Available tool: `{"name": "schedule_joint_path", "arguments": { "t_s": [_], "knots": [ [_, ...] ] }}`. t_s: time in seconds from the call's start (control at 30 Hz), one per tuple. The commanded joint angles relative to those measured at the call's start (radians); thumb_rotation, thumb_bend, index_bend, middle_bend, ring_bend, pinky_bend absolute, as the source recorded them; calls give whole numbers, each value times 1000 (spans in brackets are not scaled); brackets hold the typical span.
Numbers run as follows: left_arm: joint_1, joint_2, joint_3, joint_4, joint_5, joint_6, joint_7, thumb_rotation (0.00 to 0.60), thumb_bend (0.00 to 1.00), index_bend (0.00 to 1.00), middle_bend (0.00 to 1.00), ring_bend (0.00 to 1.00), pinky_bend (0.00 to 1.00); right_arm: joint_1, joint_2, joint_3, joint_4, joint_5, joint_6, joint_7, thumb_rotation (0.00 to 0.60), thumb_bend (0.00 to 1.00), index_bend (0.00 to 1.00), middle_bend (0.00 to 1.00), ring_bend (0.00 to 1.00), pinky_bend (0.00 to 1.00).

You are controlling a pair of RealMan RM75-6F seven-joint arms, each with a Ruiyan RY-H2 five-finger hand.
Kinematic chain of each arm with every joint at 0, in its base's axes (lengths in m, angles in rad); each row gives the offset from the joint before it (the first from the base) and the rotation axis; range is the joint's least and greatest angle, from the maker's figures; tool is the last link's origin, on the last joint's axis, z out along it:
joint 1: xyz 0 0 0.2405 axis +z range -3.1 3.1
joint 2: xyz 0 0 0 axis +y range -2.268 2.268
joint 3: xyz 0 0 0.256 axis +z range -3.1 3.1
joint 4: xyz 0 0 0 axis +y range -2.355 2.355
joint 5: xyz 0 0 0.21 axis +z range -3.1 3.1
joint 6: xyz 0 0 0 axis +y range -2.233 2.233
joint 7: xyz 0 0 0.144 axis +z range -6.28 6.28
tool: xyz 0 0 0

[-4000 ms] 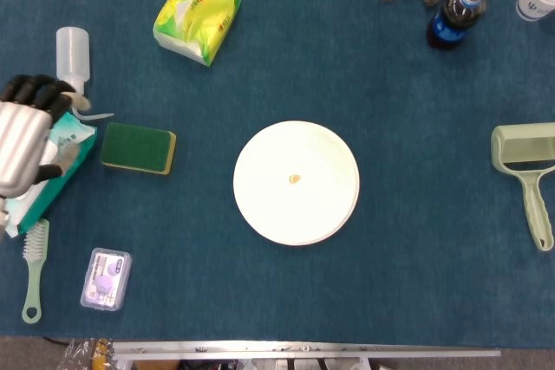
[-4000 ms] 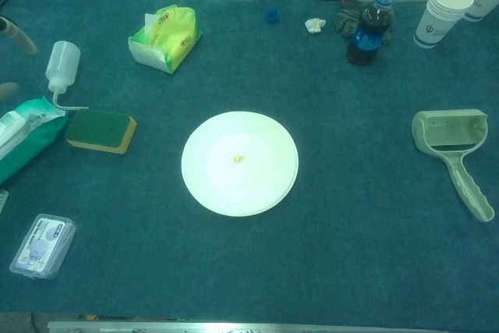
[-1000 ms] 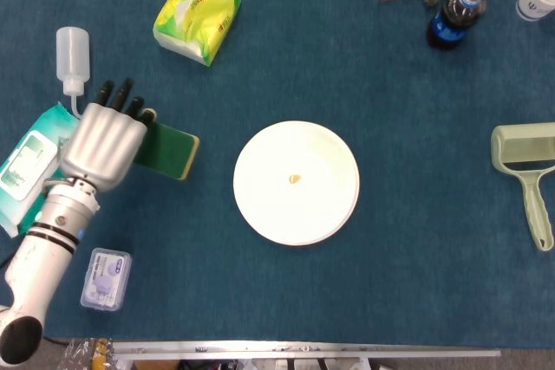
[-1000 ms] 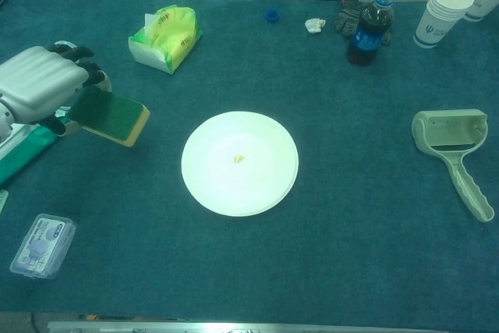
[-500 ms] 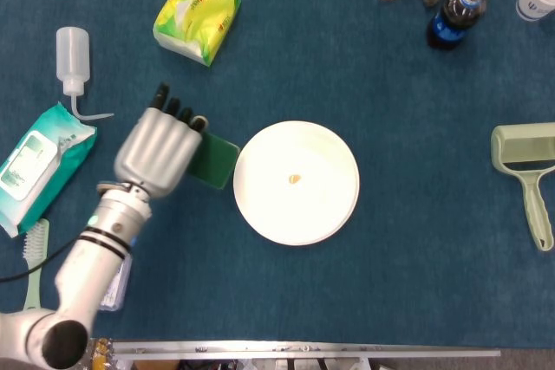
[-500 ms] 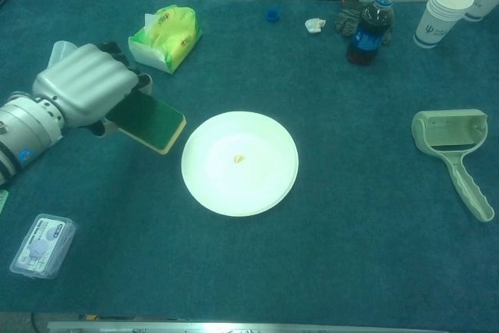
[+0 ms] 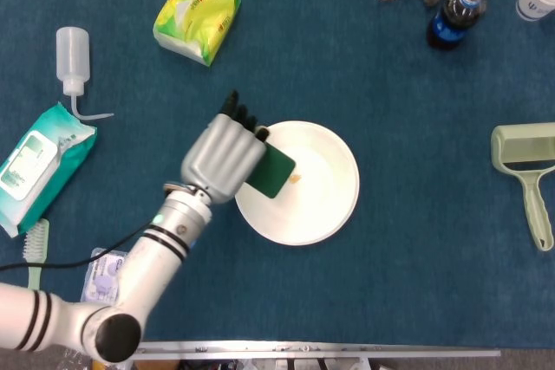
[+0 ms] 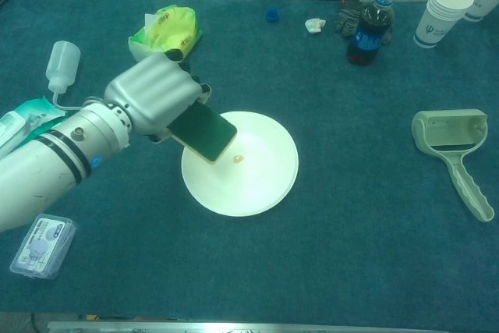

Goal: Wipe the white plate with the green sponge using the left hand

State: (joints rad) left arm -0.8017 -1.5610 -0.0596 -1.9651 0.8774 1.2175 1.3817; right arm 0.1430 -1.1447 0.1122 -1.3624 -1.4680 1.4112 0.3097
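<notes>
Gripping the one green sponge point(image 7: 270, 172), the left hand point(image 7: 224, 156) is holding it tilted over the left part of the single white plate point(image 7: 321, 205), beside one small yellowish crumb point(image 7: 296, 178) at the plate's middle. One lint roller point(image 7: 526, 162) and one cola bottle point(image 7: 452, 16) are lying well apart on the table point(image 7: 416, 283). The right hand is showing in neither view.

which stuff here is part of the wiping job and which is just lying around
In the job: left robot hand, green sponge, white plate.

Lying about: tissue pack, squeeze bottle, wet wipes, soda bottle, lint roller, paper cups.
</notes>
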Motion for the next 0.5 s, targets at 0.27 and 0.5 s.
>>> {"name": "schedule_joint_path", "arguments": {
  "t_s": [0.27,0.5],
  "knots": [
    [-78,-113,12,88,-83,11,70,600,270,440,381,250,118,2,3,1,8,4,-3,7,587,324,301,315,210,405],
    [-121,-172,19,140,-134,1,84,600,270,441,381,250,118,-3,0,-1,19,13,-4,11,587,324,302,315,211,405]
  ]
}}
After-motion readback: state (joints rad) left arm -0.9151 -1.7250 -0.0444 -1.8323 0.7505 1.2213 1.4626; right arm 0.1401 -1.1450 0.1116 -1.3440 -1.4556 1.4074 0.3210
